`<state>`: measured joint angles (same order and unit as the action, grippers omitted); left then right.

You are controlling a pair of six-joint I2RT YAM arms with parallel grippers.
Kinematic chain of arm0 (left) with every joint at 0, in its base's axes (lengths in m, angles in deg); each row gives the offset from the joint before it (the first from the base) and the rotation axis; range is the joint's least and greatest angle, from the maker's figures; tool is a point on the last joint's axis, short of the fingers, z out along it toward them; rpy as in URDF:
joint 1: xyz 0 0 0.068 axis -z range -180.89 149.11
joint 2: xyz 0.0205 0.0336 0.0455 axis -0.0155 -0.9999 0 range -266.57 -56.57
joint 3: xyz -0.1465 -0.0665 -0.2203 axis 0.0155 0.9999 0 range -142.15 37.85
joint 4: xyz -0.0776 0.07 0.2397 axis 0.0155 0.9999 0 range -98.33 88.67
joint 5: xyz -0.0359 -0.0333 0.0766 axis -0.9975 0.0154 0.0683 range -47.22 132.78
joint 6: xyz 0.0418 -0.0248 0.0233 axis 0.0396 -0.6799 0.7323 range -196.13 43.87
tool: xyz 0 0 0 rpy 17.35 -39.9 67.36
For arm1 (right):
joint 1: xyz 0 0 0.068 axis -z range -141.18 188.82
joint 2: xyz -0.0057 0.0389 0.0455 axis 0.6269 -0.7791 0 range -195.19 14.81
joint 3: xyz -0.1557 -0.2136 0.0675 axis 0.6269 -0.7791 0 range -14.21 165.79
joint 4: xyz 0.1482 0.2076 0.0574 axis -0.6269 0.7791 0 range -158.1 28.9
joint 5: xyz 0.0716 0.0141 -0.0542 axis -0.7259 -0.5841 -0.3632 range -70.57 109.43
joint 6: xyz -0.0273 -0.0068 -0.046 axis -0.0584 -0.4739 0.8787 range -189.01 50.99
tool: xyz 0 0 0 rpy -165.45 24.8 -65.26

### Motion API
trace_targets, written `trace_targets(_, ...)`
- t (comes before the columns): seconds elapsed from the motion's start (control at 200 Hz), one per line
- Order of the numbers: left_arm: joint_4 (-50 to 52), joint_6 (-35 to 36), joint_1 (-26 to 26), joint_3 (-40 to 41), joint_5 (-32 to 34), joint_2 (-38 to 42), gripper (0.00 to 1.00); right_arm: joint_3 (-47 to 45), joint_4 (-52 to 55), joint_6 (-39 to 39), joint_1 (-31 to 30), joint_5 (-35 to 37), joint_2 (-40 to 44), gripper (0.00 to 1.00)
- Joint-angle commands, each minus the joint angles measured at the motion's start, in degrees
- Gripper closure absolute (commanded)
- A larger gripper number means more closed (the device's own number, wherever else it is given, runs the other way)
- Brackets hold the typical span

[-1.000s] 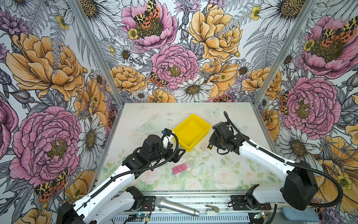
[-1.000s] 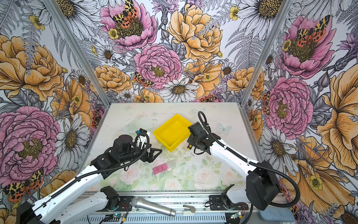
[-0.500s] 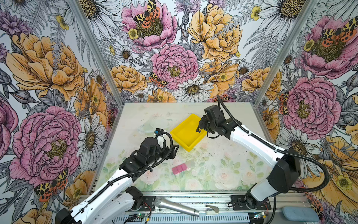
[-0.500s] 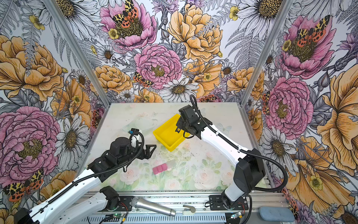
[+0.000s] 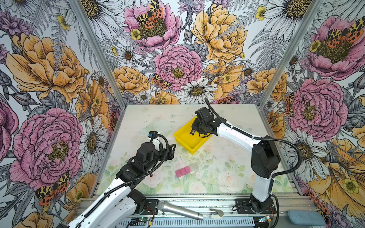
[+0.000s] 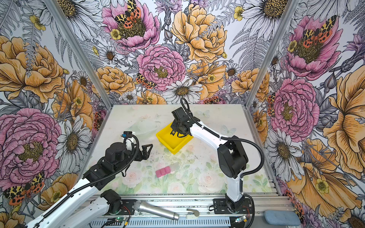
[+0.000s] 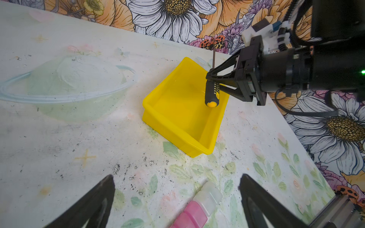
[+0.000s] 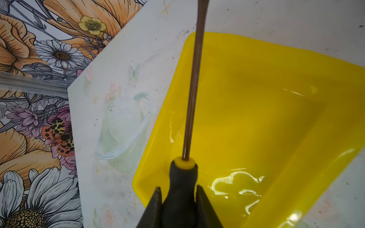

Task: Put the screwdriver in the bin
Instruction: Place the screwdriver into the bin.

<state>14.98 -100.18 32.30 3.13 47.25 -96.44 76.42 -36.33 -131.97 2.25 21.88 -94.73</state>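
The screwdriver (image 7: 211, 92) looks light and rigid. Its ribbed handle should offer sure purchase, so the handle is the place to grip, not the thin, slick shaft. It has a black handle flecked with yellow, a yellow butt and a slim dark shaft. The right fingers (image 8: 156, 201) are clamped on that handle, holding it above the inside of the bin (image 7: 177, 136). The left fingers (image 7: 98, 197) gape wide and empty, apart from the bin.

A row of pink and clear blocks (image 5: 184, 171) is seen near the left gripper (image 5: 172, 151); a silver microphone (image 5: 179, 210) is laid nearer to me, by my arm bases.
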Motion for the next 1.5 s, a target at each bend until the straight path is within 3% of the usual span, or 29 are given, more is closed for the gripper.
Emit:
trace_targets(0.0,-1.6,1.0,-0.3,1.1,-3.5,0.0,0.01,2.1,-2.5,-0.8,-0.4,-0.7,-1.9,1.00)
trace_targets(0.245,-4.6,1.4,0.0,1.3,-9.4,-3.2,0.01,3.9,-3.1,-1.1,-0.4,-2.1,-6.6,1.00)
trace_targets(0.615,-5.3,2.4,1.0,1.6,-8.9,-4.7,0.01,6.4,-3.0,-1.9,-0.2,-3.0,-12.3,1.00)
trace_targets(1.021,-5.7,2.7,1.0,1.9,-7.3,-4.4,0.01,6.4,-2.9,-1.5,-0.3,-2.6,-13.3,0.78)
trace_targets(1.496,-5.7,2.6,-0.4,2.0,-6.6,-2.1,0.02,5.0,-2.4,0.4,-0.2,-0.2,-7.5,0.48)
